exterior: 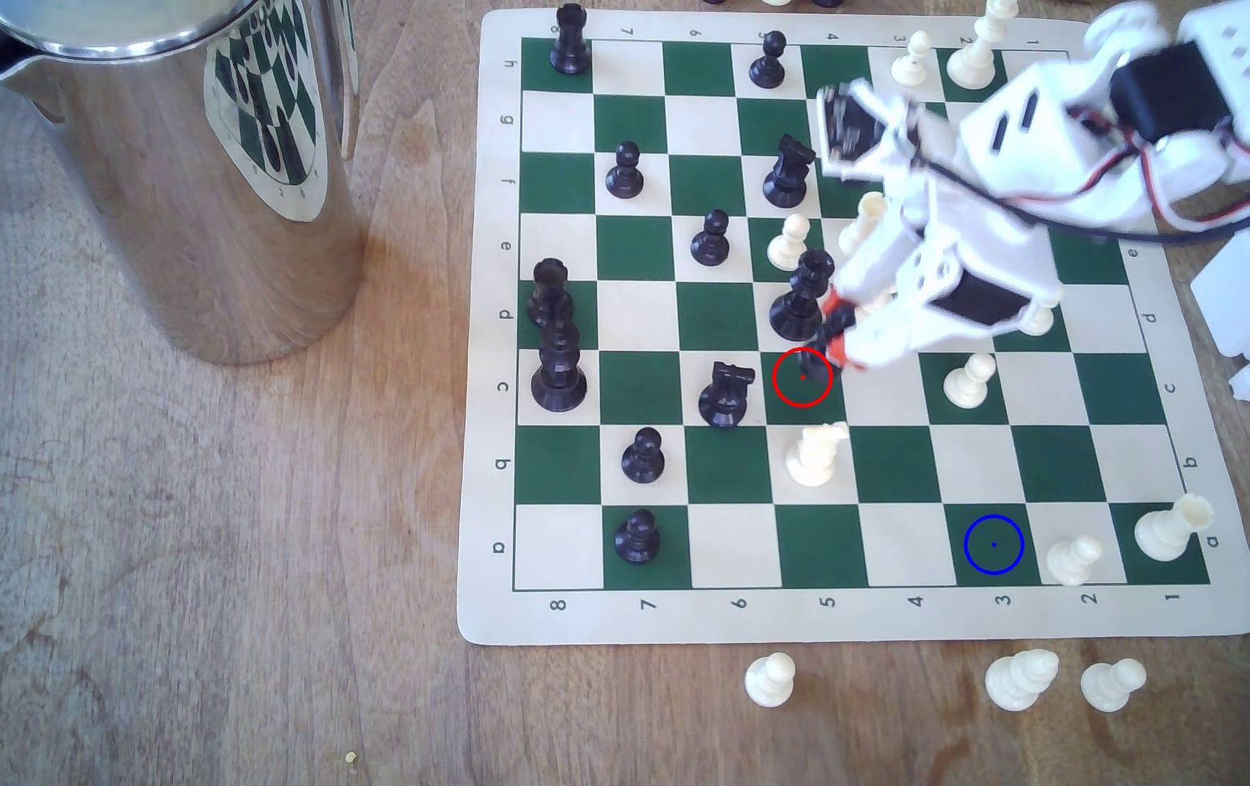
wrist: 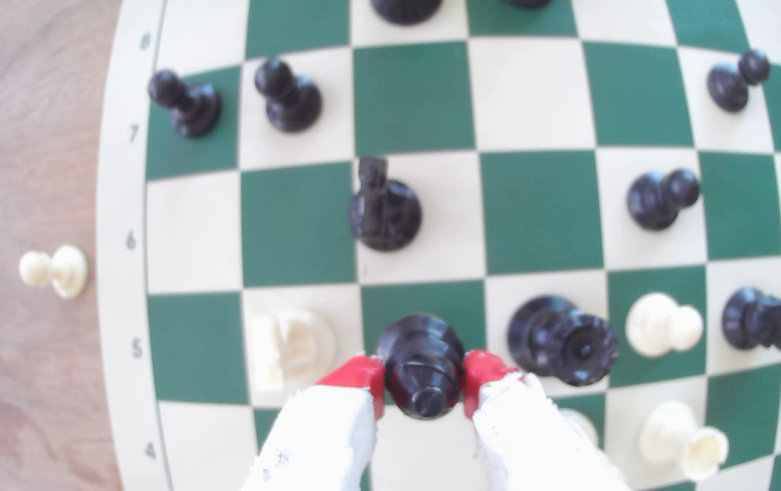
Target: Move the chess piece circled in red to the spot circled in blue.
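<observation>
Red-tipped gripper (wrist: pixel 424 385) clamped on black piece (wrist: pixel 421 366), base at red-ringed green square (exterior: pixel 803 378), just beside black queen (exterior: pixel 799 298). Blue-ringed square (exterior: pixel 994 544) well apart, near board (exterior: pixel 864 616) edge.

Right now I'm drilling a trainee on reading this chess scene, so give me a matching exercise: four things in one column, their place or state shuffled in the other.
Things:
1. black piece in the red ring
2. blue-ringed square
3. steel jug
4. white knight

Places or states:
A. on the wood, off the board
B. between the red-tipped fingers of the gripper
C. bare green square in row a
D. on a cream square in row b

Pairs: 1-B, 2-C, 3-A, 4-D
</observation>
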Motion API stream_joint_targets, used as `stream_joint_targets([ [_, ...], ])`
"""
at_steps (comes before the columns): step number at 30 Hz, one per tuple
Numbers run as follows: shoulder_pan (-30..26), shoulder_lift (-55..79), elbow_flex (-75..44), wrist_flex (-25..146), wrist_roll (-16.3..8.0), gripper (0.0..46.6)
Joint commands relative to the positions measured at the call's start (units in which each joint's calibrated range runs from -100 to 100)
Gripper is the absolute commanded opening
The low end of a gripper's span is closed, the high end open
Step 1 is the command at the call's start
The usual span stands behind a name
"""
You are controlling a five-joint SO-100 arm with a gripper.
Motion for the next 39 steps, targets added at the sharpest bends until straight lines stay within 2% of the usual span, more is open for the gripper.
stream_joint_targets([
  [1,-0.4,-8.0,-9.4,5.4,0.1,0.3],
  [9,-2.6,-17.7,-11.0,14.6,-0.8,0.3],
  [18,-6.2,-21.7,-12.9,21.0,-2.2,0.3],
  [25,-13.4,-20.3,-11.7,22.3,-3.8,0.3],
  [27,-17.2,-18.1,-9.9,21.9,-4.0,0.3],
  [39,-21.0,-13.1,0.3,12.8,-4.9,0.3],
])
